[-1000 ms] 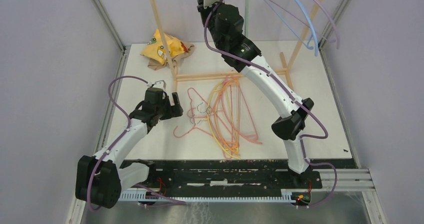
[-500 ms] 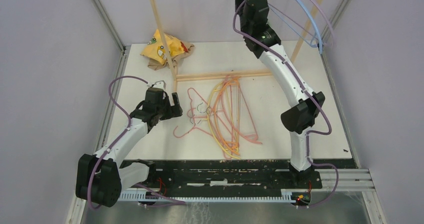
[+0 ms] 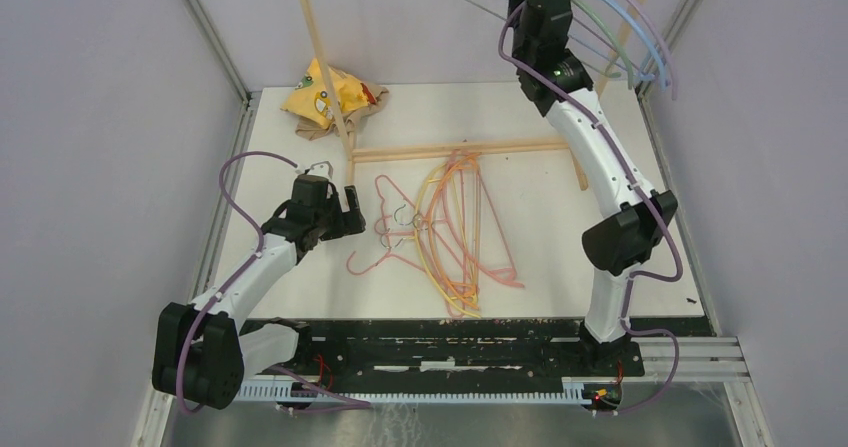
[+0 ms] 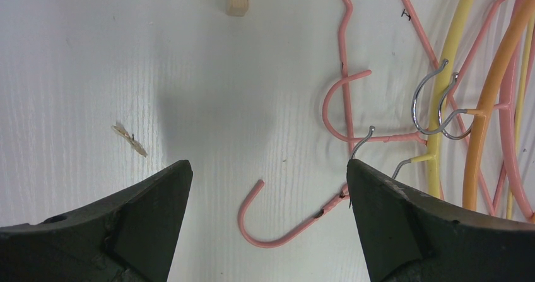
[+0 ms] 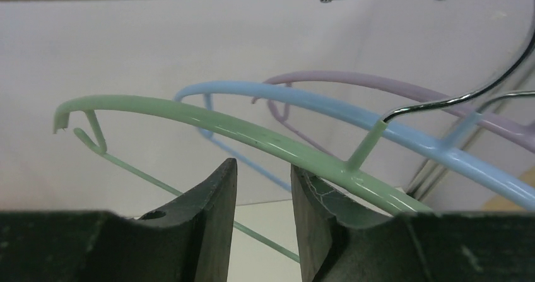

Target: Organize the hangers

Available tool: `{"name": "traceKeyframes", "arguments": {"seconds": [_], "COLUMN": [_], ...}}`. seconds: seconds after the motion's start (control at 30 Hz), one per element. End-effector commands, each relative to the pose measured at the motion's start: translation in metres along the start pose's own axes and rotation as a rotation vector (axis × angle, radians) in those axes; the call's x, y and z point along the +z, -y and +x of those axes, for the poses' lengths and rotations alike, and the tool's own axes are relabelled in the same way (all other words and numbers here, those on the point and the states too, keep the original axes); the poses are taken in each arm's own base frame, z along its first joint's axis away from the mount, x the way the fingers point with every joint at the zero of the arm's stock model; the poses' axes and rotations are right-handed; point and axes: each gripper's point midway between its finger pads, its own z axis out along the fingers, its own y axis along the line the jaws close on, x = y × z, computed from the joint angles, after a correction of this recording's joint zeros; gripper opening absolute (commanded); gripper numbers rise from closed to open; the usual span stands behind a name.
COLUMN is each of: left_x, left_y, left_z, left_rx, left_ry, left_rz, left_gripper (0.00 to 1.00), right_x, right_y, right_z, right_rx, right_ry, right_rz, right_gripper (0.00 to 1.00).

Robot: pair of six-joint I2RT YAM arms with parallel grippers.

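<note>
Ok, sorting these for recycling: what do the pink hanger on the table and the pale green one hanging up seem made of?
Pink hanger: probably wire under a matte pink coating; it is thin, and the coating looks cracked at one bend. Green hanger: smooth, slightly glossy, thicker bar, likely plastic or plastic-coated; its hook is bare shiny metal.

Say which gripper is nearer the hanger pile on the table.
Left. The left gripper hovers open at the left edge of the hanger pile; the right gripper is raised high beside the green hanger.
</note>
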Motion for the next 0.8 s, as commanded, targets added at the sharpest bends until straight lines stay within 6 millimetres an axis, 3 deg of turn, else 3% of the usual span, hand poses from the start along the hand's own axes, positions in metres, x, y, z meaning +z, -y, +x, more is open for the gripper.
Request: {"name": "traceKeyframes", "arguments": {"seconds": [0.0,0.47,0.63,0.77], "left_x": [0.001,0.002,0.002,0.003], "left_y": [0.007,0.007,0.007,0.008], "left_z": [-0.011,-0.009,-0.009,-0.009], "left_rx": [0.014,0.015,0.015,0.015], "left_ry": [0.036,0.028,0.025,0.025], "left_rz": [0.025,0.026,0.029,0.029], "left_gripper": [0.99,0.99,0.99,0.99], "right_x": [-0.006,-0.003,-0.011,-0.011], "right_y": [0.061,0.175,0.195,0.189], "right_z": [-0.041,-0.023,-0.014,-0.011], "right_rx": [0.083,0.069,0.082,0.072], "right_ry": [0.081,-0.004,-0.028,-0.048], "right_rz": [0.158,0.473,0.516,0.456], "right_gripper": [0.45,0.45,0.45,0.51]}}
